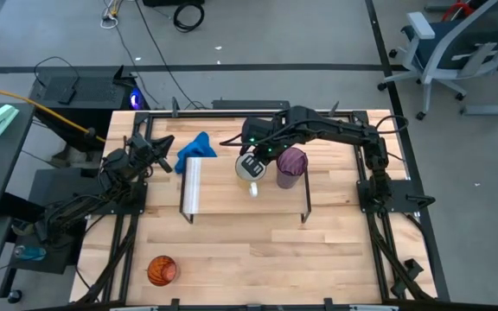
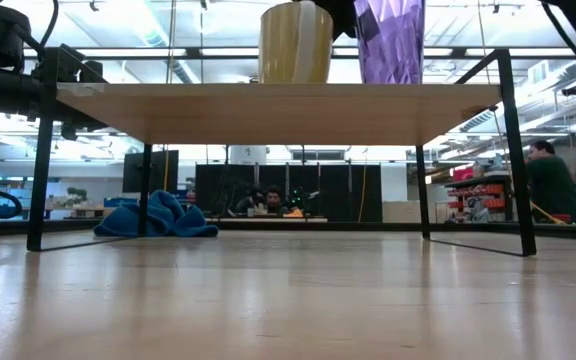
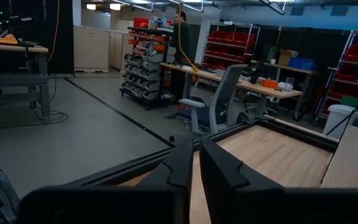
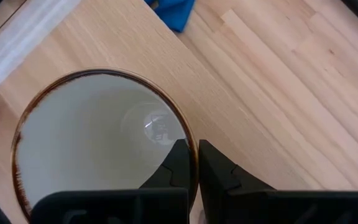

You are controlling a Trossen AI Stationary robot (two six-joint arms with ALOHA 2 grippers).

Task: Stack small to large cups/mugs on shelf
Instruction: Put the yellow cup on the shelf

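Right pincer [image 4: 194,163] clamped on the rim of the yellow mug [image 4: 98,143], one finger inside the wall, one outside, only the wall's thickness between them. Seen in the high view near frame centre [image 1: 251,164], directly over the mug [image 1: 249,168]. Mug upright on the shelf [image 1: 232,197], toward its upper edge, brown ring round the lip, interior pale. Purple tumbler [image 1: 290,167] just beside it to the right, also upright on the shelf; touching or not, cannot tell. In the low view, both vessels at the top of the frame on the board [image 2: 268,112], mug [image 2: 296,42] left of tumbler [image 2: 389,40], black legs down to the surface [image 2: 288,300]. Blue cloth [image 1: 195,147] bunched just beyond the shelf's upper left corner, lying on the surface. Orange cup [image 1: 162,270] well apart from everything, alone at lower left of the surface. Left pincer [image 3: 194,163] at the left edge of the surface, seen at middle left in the high view [image 1: 164,155], fingers nearly together with a narrow slit between, nothing held.
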